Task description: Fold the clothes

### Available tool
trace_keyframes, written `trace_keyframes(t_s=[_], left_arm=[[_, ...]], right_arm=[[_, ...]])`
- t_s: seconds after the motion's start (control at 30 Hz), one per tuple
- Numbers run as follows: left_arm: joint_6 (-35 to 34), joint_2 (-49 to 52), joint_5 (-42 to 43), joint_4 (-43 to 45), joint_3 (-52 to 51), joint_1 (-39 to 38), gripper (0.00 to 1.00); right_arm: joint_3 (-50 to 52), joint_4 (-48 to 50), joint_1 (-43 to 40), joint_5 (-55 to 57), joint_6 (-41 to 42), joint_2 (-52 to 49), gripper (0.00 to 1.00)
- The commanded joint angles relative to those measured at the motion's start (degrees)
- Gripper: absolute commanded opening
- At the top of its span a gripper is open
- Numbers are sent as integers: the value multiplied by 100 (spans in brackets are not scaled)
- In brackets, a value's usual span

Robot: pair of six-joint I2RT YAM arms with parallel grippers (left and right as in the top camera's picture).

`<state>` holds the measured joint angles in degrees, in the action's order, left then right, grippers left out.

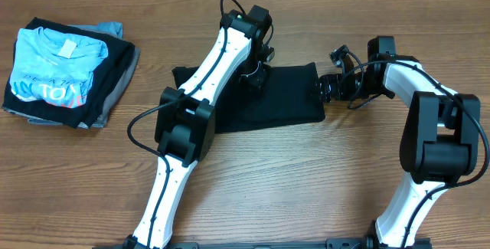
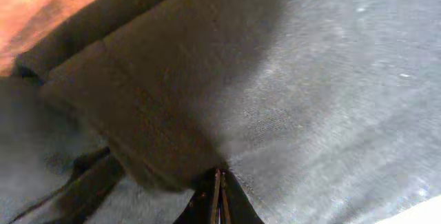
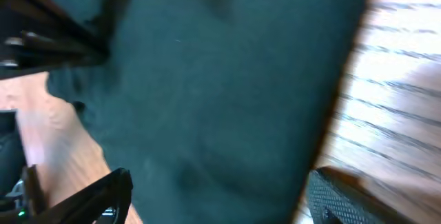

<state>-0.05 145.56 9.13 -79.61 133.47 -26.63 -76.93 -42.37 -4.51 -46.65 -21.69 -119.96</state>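
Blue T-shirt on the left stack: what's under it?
The light blue T-shirt lies on a folded black garment, with a grey garment showing at the stack's edges. How they're layered beneath is covered.

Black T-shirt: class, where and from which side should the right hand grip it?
The T-shirt's right edge, from the right, probably: it lies flat, so only an edge can be pinched, and the right hand is open beside that edge.
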Motion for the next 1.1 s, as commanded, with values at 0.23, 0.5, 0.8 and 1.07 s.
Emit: trace_keyframes(t_s=[0.23, 0.5, 0.8, 1.07], left_arm=[[7, 245, -79, 15, -26, 0, 4], [7, 245, -76, -15, -26, 0, 4], [35, 240, -79, -2, -22, 0, 4], [136, 240, -92, 17, -22, 4, 4]], right_arm=[[-28, 225, 20, -708, -129, -52, 77], [-28, 509, 542, -643, -127, -61, 59], [-31, 437, 522, 197, -81, -59, 4], [-42, 46, -20, 1010, -63, -59, 30]])
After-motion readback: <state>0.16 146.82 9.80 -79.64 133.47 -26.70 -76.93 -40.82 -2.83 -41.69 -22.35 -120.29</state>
